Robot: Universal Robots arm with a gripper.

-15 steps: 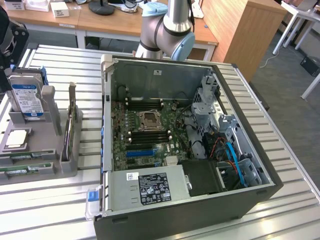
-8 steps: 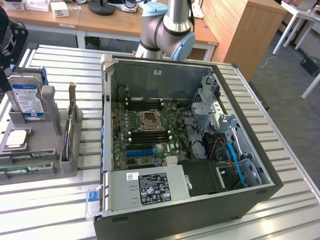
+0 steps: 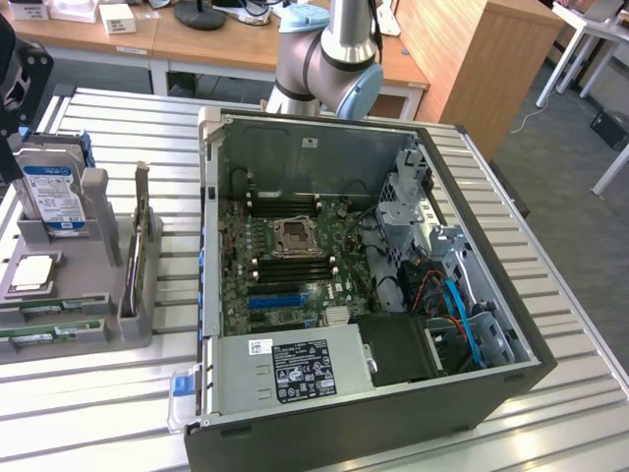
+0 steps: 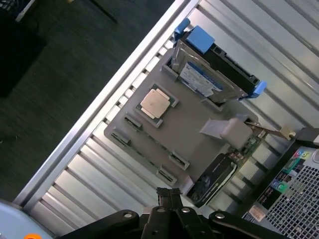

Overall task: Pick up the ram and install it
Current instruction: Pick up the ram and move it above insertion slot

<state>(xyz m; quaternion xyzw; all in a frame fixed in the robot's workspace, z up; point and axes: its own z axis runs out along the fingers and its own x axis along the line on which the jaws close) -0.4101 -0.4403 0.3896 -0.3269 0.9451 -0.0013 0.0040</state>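
Note:
The ram (image 3: pixel 54 329) is a thin green stick lying in the front slots of the grey holder (image 3: pixel 93 270), at the exterior view's left. A second green stick (image 3: pixel 59 306) lies just behind it. My gripper (image 3: pixel 8 165) hangs at that view's far left edge, above the holder's back corner near the hard drive (image 3: pixel 51 197). In the wrist view my gripper (image 4: pixel 169 193) is shut with nothing between its fingers, high above the holder (image 4: pixel 192 134). The ram's slot ends (image 4: pixel 172 175) lie closest to the fingertips.
The open computer case (image 3: pixel 442 147) fills the middle, its motherboard (image 3: pixel 285 265) exposed. The holder also carries a square silver CPU (image 4: pixel 153 103), the hard drive (image 4: pixel 202 82) and an upright black card (image 4: pixel 214 179). The slatted metal table (image 3: pixel 580 334) ends at an edge (image 4: pixel 114 94) beside the holder.

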